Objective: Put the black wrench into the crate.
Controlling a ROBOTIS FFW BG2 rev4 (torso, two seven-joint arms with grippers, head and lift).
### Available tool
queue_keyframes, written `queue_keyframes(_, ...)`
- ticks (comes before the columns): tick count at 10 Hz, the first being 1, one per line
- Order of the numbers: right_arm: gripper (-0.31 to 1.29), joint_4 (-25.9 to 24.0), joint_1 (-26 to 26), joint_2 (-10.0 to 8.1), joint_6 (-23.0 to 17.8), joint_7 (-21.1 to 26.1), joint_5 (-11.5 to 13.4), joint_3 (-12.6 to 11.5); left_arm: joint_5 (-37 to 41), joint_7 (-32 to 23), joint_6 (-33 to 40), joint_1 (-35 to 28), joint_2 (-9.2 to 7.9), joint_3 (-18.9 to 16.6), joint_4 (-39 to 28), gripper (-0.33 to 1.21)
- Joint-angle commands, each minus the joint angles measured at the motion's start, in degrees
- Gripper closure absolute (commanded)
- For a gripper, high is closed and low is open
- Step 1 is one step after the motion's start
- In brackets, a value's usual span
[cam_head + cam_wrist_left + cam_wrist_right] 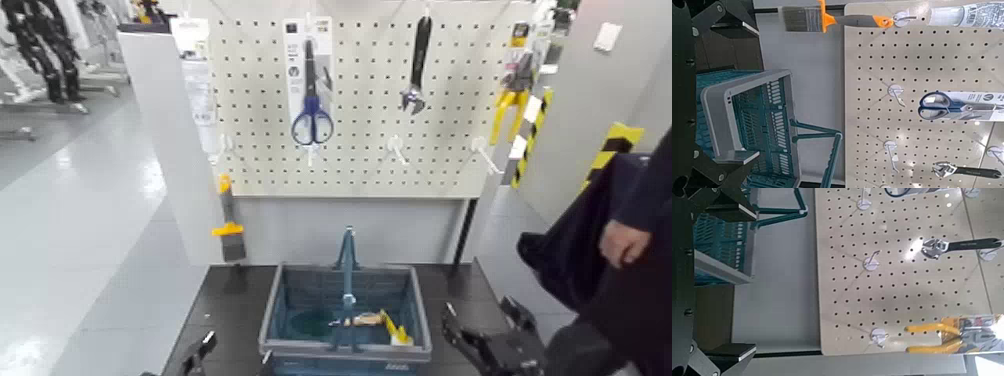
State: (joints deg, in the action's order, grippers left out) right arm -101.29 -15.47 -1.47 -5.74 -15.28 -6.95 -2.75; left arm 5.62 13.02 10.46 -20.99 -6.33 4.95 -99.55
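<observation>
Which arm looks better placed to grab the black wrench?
Probably the right. The wrench hangs right of the board's middle, beyond the scissors, and the right gripper, fingers open and empty, waits on that side. The left gripper sits across the crate.

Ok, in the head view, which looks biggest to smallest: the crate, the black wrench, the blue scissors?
1. Crate
2. Blue scissors
3. Black wrench

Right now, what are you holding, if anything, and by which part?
Nothing: the left gripper and right gripper are open near the blue-grey plastic basket; the black-handled metal wrench hangs untouched.
</observation>
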Motion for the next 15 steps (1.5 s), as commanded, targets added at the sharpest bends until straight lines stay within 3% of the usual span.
queue_keyframes(1, 0.14, 1.01, 5.19, -0.82, 0.9, -1.51, -0.08, -0.15, 0.09, 0.42, -0.26, 0.6, -0.09, 0.15, 0.24, 0.21)
queue_keyframes(6, 0.15, 2.33, 15.03, -1.08, 4.51, -6.16, 0.27, -0.67, 0.27, 0.69, -0.35, 1.13, -0.27, 0.59, 0.5, 0.21)
queue_keyframes(9, 0.15, 4.52, 19.87, -1.17, 4.6, -8.1, 0.27, -0.67, 0.53, 0.69, -0.53, 1.66, -0.71, 1.21, 0.5, 0.21)
queue_keyframes(13, 0.15, 8.04, 28.48, -2.4, 4.51, -10.73, 0.36, -0.76, 0.8, 0.69, -0.61, 2.19, -1.06, 1.91, 0.76, 0.21)
queue_keyframes(15, 0.15, 10.15, 31.99, -3.1, 5.12, -12.58, -0.87, -0.59, 0.8, 0.69, -0.61, 2.45, -1.06, 2.17, 0.85, 0.21)
